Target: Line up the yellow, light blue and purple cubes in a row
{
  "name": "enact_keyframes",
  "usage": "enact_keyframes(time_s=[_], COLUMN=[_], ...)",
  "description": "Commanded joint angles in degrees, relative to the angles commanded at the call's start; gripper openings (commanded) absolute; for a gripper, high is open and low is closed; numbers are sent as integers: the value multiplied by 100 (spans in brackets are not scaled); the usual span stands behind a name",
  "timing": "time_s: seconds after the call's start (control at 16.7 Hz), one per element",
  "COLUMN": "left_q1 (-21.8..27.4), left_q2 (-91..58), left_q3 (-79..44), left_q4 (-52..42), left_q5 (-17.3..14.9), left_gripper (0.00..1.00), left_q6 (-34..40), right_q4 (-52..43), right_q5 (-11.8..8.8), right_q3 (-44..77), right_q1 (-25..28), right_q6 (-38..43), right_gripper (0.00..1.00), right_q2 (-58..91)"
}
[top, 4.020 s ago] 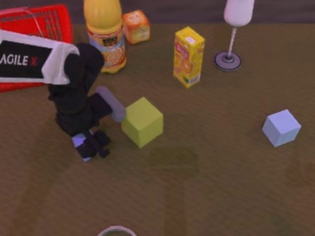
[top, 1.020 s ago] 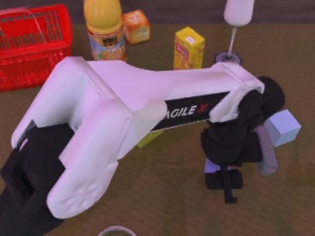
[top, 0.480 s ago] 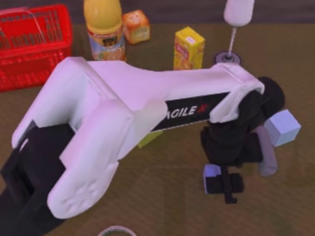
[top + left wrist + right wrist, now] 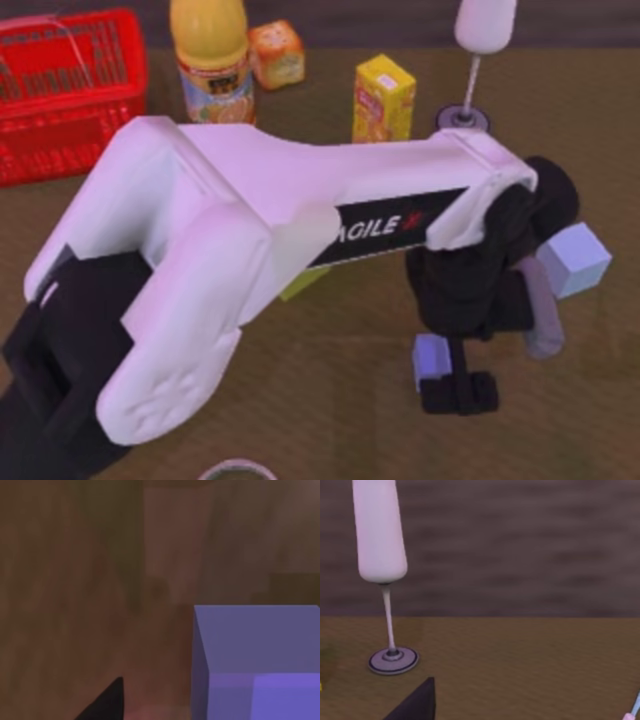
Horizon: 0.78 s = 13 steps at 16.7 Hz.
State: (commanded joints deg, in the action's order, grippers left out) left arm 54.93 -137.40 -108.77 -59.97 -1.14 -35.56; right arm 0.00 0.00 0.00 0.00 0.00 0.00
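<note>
Left gripper (image 4: 457, 391) low over the surface (image 4: 330, 400), reached across to right of centre, jaws apart, purple cube (image 4: 431, 360) just beside them, not gripped. Light blue cube (image 4: 573, 259) farther right, near the wrist. Yellow cube (image 4: 303, 282) mostly hidden under the forearm. Beyond: carton (image 4: 384, 98), glass (image 4: 478, 40), bottle (image 4: 211, 60), basket (image 4: 60, 110). Right jaws: cannot tell.

The purple cube (image 4: 431, 358) and light blue cube (image 4: 573, 259) look matt and smooth; the table (image 4: 330, 400) looks like coarse cloth.
</note>
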Motion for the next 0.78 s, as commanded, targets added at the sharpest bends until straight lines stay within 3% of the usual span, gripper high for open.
enact_keyframes(time_s=[0.3,0.78], left_q1=[-6,-128], left_q2=[18,319], left_q3=[-100,-1048], left_q4=[-99,-1365], left_q5=[2,4], left_gripper=[100,100], left_q6=[-11,-2], right_q4=[0,0], right_q5=[0,0], right_q3=[0,0], right_q1=[0,0], right_q6=[0,0], right_gripper=[100,100], right_q2=[0,0])
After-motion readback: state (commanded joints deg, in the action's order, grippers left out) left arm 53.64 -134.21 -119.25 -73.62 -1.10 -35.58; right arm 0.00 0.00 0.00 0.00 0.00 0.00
